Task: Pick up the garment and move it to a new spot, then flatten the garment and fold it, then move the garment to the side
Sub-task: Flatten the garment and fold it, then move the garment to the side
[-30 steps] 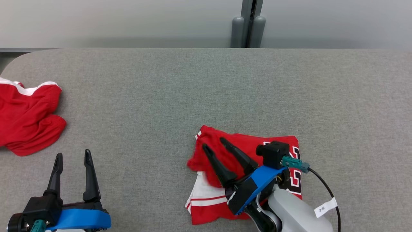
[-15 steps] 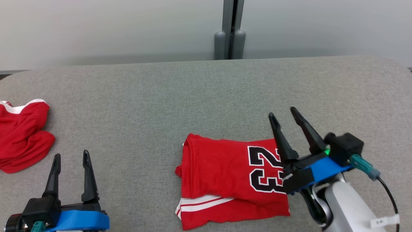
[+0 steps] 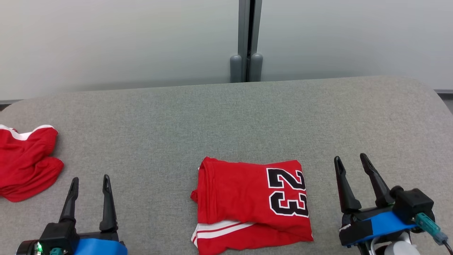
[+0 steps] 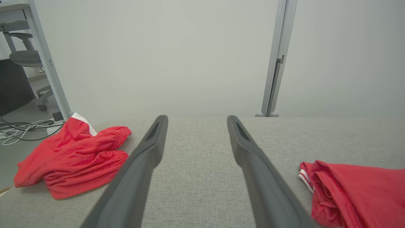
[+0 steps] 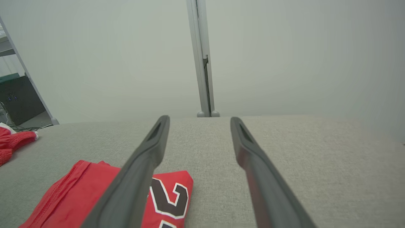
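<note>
On the grey table (image 3: 177,124), the folded jersey (image 3: 240,198) is lying; be pinching all layers with your left gripper (image 3: 90,178) and right gripper (image 3: 349,157) (both spread apart, empty).

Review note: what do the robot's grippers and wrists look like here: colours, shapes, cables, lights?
Both the left gripper and right gripper have two long, tapering black fingers on a black base, with a blue housing behind. The right wrist carries a black camera block and a teal cable connector. A green light glows on the left one's base.
</note>
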Robot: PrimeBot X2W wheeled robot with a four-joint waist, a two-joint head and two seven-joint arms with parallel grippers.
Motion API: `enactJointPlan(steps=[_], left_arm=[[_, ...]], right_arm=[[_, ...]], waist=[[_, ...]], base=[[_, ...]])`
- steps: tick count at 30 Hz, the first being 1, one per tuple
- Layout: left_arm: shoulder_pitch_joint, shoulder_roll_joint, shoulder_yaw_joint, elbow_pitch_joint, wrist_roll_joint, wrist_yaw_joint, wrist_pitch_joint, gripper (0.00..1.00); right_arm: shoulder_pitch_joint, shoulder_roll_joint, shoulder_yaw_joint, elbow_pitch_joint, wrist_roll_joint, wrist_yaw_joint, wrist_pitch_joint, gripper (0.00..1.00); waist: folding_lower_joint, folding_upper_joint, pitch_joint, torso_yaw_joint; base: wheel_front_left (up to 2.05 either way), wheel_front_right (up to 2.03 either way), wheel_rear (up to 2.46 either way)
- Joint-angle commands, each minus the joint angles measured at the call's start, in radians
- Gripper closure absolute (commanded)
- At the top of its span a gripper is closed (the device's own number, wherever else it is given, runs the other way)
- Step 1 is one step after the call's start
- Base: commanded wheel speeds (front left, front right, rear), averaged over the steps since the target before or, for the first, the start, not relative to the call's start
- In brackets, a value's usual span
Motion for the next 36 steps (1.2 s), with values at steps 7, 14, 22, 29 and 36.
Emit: enactJointPlan(steps=[7, 14, 22, 29, 36], left_arm=[[0.059, 0.020, -0.013, 0.015, 0.016, -0.007, -0.004, 0.00], [0.079, 0.024, -0.011, 0.018, 0.013, -0.007, -0.004, 0.00], [0.089, 0.022, -0.017, 0.026, 0.017, 0.002, -0.004, 0.00], [0.085, 0.024, -0.015, 0.031, 0.016, 0.005, -0.004, 0.00], [0.077, 0.026, -0.014, 0.035, 0.013, 0.005, -0.004, 0.00]], right_arm=[[0.097, 0.024, -0.044, -0.014, -0.055, 0.000, -0.003, 0.00], [0.129, 0.032, -0.060, -0.003, -0.076, 0.000, -0.003, 0.00], [0.132, 0.035, -0.062, 0.034, -0.083, 0.000, -0.003, 0.00], [0.128, 0.036, -0.059, 0.048, -0.086, 0.000, -0.003, 0.00], [0.112, 0.036, -0.050, 0.058, -0.084, 0.000, -0.003, 0.00]], waist=[[0.0001, 0.0001, -0.053, 0.012], [0.0001, 0.0001, -0.070, 0.026], [0.0001, 0.0001, -0.080, 0.031], [0.0001, 0.0001, -0.081, 0.029], [0.0001, 0.0001, -0.078, 0.029]], base=[[0.00, 0.00, 0.00], [0.00, 0.00, 0.00], [0.00, 0.00, 0.00], [0.00, 0.00, 0.00], [0.00, 0.00, 0.00]])
